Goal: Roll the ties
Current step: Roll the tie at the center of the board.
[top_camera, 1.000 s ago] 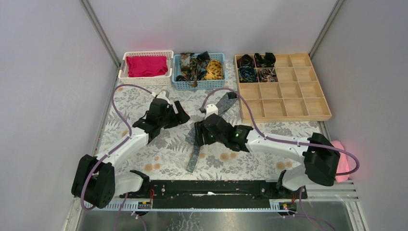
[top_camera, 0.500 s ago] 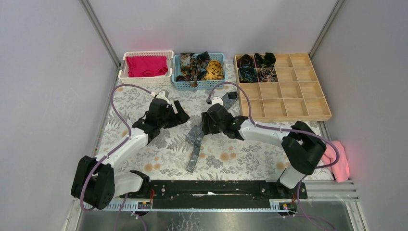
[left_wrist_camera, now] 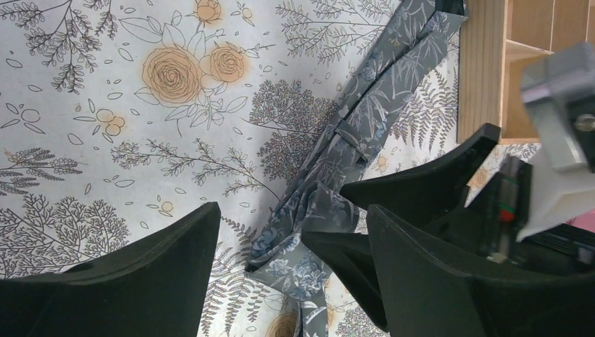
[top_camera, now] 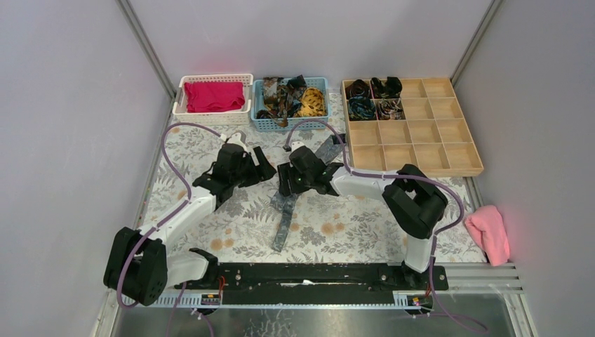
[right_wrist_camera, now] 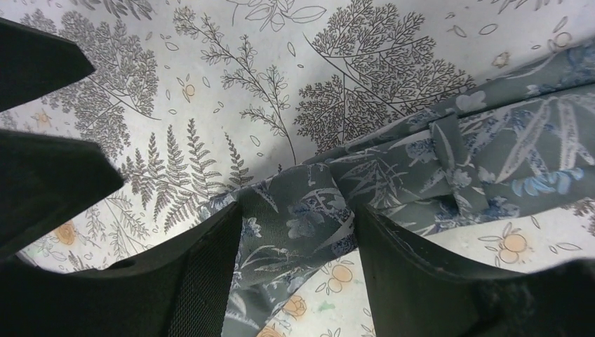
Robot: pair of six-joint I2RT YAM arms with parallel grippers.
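Your left gripper [left_wrist_camera: 293,209] is hovering, its jaws standing wide apart, facing 3 o'clock toward the grey floral tie [top_camera: 284,217]. The tie is lying mid-counter [top_camera: 330,232], stretching from 1 to 7 o'clock. Your right gripper [right_wrist_camera: 298,217] is straddling its folded middle, jaws apart.

Tally was two baskets [top_camera: 212,77], one divided tray [top_camera: 421,151], four coiled ties [top_camera: 361,107], one flat tie [top_camera: 283,225], one pink cloth [top_camera: 489,232].

Walls [top_camera: 63,105]: plain pale grey, three sides
Corner posts [top_camera: 146,49]: metal rails
Surface [top_camera: 351,228]: pale cloth printed with grey ferns, orange flowers
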